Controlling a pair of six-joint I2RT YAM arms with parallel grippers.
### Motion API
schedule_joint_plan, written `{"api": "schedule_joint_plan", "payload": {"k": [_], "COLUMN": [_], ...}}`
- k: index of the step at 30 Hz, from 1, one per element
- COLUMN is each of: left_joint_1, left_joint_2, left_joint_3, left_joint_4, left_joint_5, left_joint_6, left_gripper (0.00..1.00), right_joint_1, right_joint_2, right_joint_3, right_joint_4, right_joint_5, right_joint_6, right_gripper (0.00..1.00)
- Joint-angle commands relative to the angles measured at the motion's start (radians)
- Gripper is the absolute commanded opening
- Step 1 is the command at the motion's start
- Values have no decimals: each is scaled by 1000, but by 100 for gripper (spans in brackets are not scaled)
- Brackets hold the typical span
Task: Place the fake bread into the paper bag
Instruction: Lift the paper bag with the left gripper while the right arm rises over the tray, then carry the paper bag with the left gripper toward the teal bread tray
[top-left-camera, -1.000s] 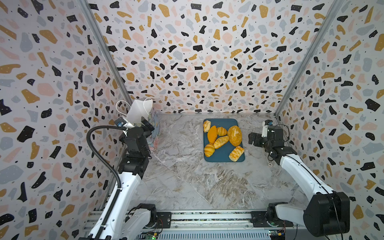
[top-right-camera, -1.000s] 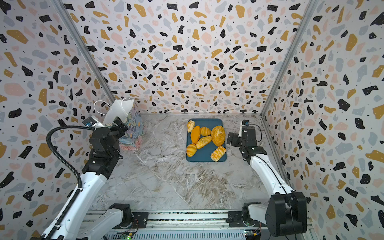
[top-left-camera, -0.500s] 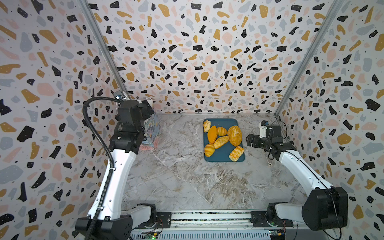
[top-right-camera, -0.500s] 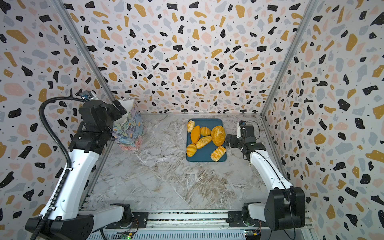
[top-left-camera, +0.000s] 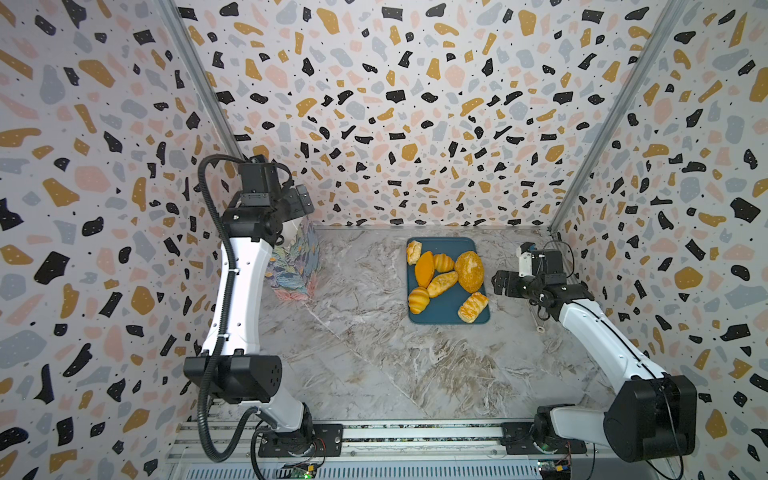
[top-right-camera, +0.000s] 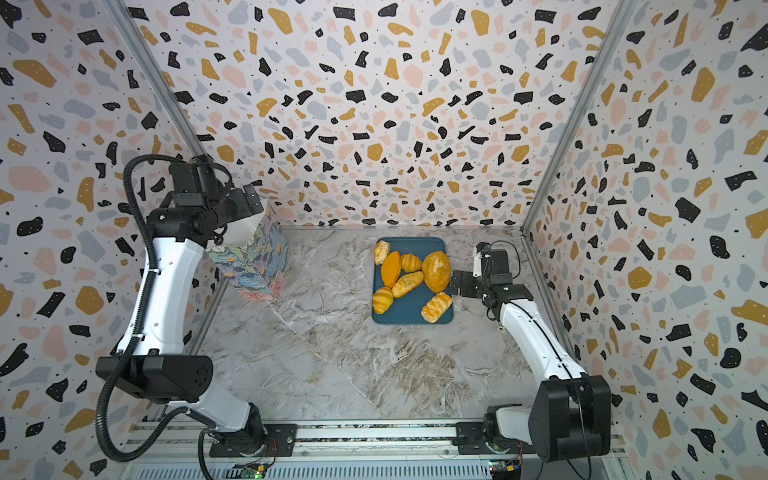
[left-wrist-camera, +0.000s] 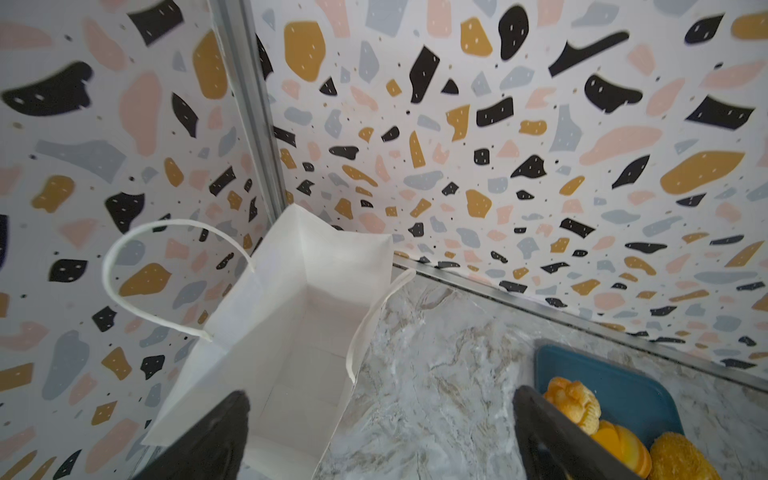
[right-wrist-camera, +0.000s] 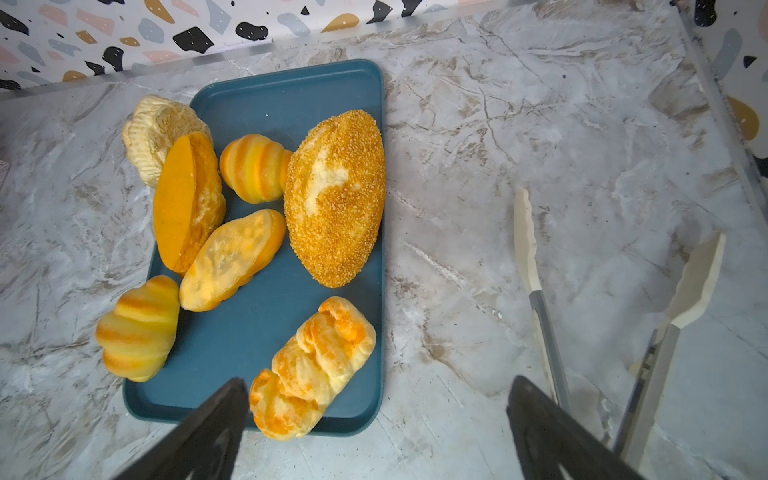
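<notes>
Terrazzo-print walls (top-left-camera: 415, 104) enclose a marble-patterned tabletop (top-left-camera: 374, 365).

1. Left gripper (top-left-camera: 300, 199): raised over the bag's mouth, jaws spread to their widest, holding nothing.
2. Paper bag (top-right-camera: 257, 266): upright in the far left corner. The left wrist view shows a white lining with no bread in it, as far as can be seen, and cord handles (left-wrist-camera: 124, 266) falling outward.
3. Dark-blue tray (top-left-camera: 440, 311): carries all seven fake breads, well apart from the bag. They include a smooth orange oval (top-left-camera: 424, 269), ridged rolls (top-left-camera: 418, 300), a seeded loaf (top-left-camera: 469, 272) and a plaited pastry (top-left-camera: 473, 306).
4. Right gripper (top-left-camera: 500, 282): just beside the tray's right edge, jaws fully apart, empty.
5. White-tipped tongs (right-wrist-camera: 536, 270): lying on the tabletop beside the tray.

Step in hand, as judged: the first pick, none bagged yet. The plaited pastry lies nearest the right gripper, which should close across its narrow width, not its length. The bag is narrow, so each piece should go in end-first while the left gripper steadies the rim and stays clear of the handles.
</notes>
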Motion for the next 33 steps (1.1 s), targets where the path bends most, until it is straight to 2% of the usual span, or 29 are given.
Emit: {"api": "schedule_joint_plan", "payload": {"k": [1, 9, 11, 17, 21, 29, 33], "left_joint_1": [3, 3, 3, 3, 3, 3, 3], "left_joint_2": [30, 125, 116, 124, 149, 182, 201], "left_joint_3": [45, 45, 14, -33, -33, -48, -45], "left_joint_4": [-70, -128, -104, -67, -67, -44, -42], "left_joint_5": [64, -2, -39, -56, -84, -47, -51], "left_joint_6": [70, 115, 119, 136, 149, 145, 143], "left_gripper": [99, 99, 99, 100, 95, 82, 71], "right_joint_1": [0, 0, 0, -4, -4, -10, -16], "right_joint_2": [-19, -38, -43, -44, -41, -37, -38], "right_joint_3": [46, 34, 29, 27, 24, 26, 25], "right_joint_4": [-36, -43, -40, -40, -35, -34, -35], "right_joint_5": [-1, -8, -9, -8, -11, -14, -13], "right_joint_6": [-11, -8, -6, -1, 0, -10, -12], "right_gripper": [99, 99, 99, 100, 99, 99, 99]}}
